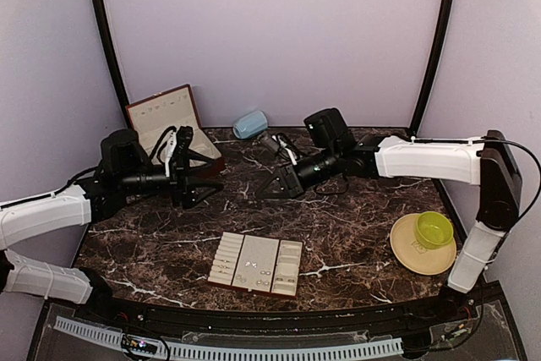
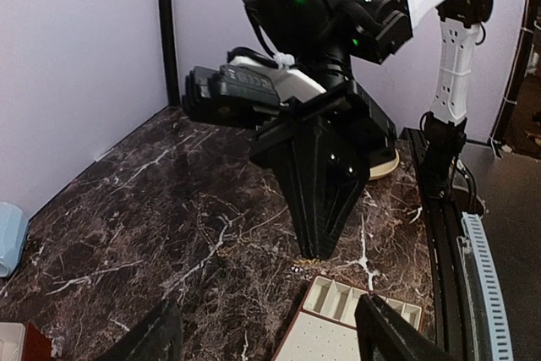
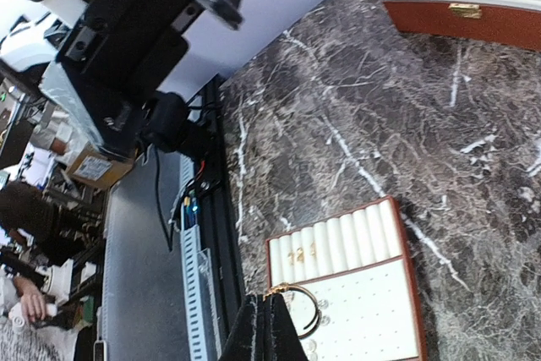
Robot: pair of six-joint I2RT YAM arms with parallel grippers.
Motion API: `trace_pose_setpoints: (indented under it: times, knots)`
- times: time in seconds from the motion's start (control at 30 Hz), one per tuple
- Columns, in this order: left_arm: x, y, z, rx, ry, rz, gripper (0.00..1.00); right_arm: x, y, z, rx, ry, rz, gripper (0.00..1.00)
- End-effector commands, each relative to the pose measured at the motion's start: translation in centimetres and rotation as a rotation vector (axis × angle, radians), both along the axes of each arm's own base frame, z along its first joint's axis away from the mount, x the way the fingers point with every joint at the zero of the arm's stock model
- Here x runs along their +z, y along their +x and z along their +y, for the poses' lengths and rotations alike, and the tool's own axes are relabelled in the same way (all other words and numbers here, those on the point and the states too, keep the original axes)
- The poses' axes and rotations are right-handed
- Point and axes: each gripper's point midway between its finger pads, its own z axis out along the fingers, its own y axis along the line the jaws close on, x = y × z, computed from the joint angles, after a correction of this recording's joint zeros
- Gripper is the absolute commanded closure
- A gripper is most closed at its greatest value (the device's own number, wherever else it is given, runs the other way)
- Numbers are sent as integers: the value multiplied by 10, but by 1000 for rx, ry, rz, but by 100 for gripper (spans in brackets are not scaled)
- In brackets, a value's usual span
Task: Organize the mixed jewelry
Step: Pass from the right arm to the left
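Observation:
My right gripper is shut on a thin gold ring, which sticks out sideways from its tips over the cream-lined tray. The left wrist view shows those same shut tips just above the marble, with the gold ring at their point. A tiny silvery glint beside them is part of the held ring. A few small gold rings sit in the tray's roll slots. My left gripper is open and holds nothing. It hovers left of centre, facing the right gripper.
The tray lies near the front edge. An open red-brown box stands at the back left, with a pale blue object beside it. At the right, a green bowl sits on a yellow plate.

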Motion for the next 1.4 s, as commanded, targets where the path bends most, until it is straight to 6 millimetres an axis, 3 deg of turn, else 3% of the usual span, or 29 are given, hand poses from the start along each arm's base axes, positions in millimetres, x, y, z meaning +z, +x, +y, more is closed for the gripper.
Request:
trace_pose_setpoints:
  times: [0.0, 0.17, 0.3, 0.53, 0.93, 1.37]
  knots:
    - [-11, -21, -22, -134, 63, -108, 28, 32, -27, -6, 160, 78, 5, 100]
    - [-29, -40, -49, -187, 133, -181, 33, 40, -40, -10, 227, 95, 32, 100]
    - [-36, -50, -59, -207, 171, -272, 37, 43, -45, -11, 249, 107, 48, 100]
    - [-47, -47, -73, -185, 231, -327, 44, 42, -50, -9, 283, 115, 74, 100]
    - [-39, -46, -88, -176, 172, -339, 56, 34, -57, -5, 325, 111, 112, 100]
    - [-37, -52, -91, -202, 149, -335, 68, 25, -58, -1, 331, 93, 118, 100]
